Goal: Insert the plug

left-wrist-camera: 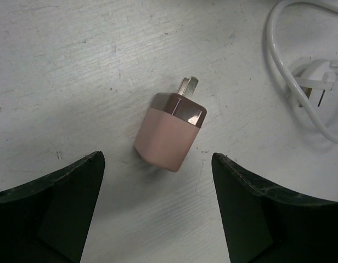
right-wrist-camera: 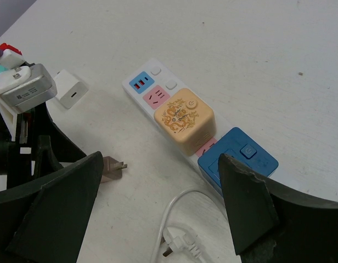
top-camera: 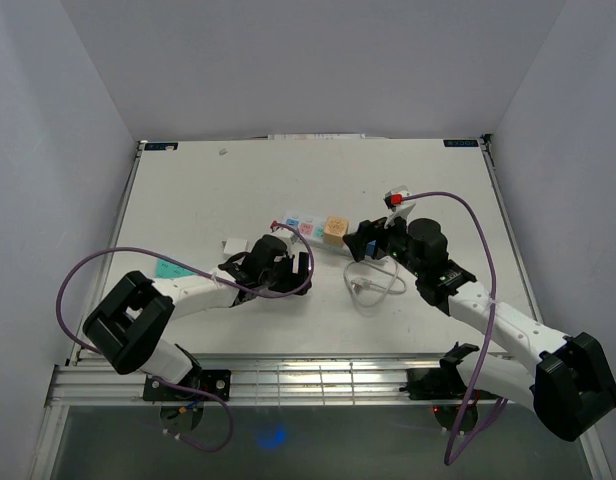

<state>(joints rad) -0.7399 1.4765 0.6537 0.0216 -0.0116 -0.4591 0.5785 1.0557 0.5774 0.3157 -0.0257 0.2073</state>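
Note:
A pink plug adapter [left-wrist-camera: 168, 136] lies flat on the white table, its two metal prongs [left-wrist-camera: 188, 86] pointing away from my left gripper [left-wrist-camera: 158, 159]. That gripper is open and hovers just over the plug, one finger to each side, not touching it. The plug also shows in the right wrist view [right-wrist-camera: 110, 167]. The white power strip [right-wrist-camera: 150, 90] with blue and pink sockets lies beyond it and also shows in the top view [top-camera: 306, 227]. My right gripper [right-wrist-camera: 161, 159] is open and empty above the strip's near end [top-camera: 366, 240].
A yellow cube adapter [right-wrist-camera: 183, 120] and a blue adapter [right-wrist-camera: 238, 159] sit plugged into the strip. A white cable with its plug [right-wrist-camera: 181, 247] loops on the table in front of it [top-camera: 373, 285]. A white charger [right-wrist-camera: 71, 90] lies to the left.

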